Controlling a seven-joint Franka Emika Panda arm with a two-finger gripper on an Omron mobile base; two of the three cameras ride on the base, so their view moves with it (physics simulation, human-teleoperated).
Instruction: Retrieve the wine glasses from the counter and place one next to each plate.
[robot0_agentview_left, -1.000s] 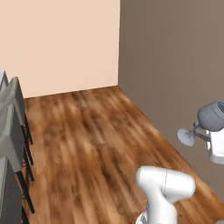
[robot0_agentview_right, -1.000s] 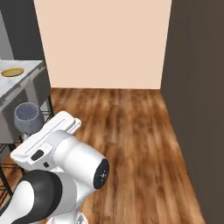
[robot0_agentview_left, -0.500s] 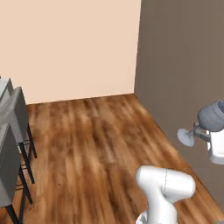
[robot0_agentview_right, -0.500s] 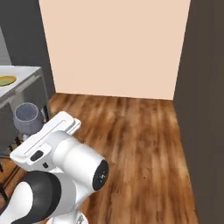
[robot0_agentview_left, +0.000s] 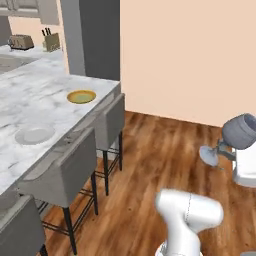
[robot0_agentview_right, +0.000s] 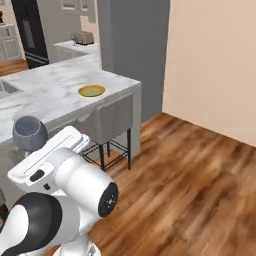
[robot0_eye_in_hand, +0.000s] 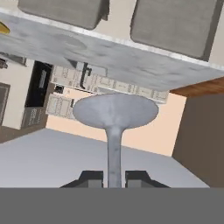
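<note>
Smoky grey wine glass (robot0_agentview_left: 239, 133), thin stem in tool (robot0_eye_in_hand: 114, 178).

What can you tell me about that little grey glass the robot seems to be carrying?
The wine glass is a small stemmed glass with a smoky grey-blue, see-through bowl, a thin stem and a round flat foot. It lies tipped on its side in the air above the wooden floor, bowl one way and foot the other. The gripper is shut on its stem, one dark fingertip on each side, and nothing else touches it. From the right base view the bowl shows beside the white arm.
</note>
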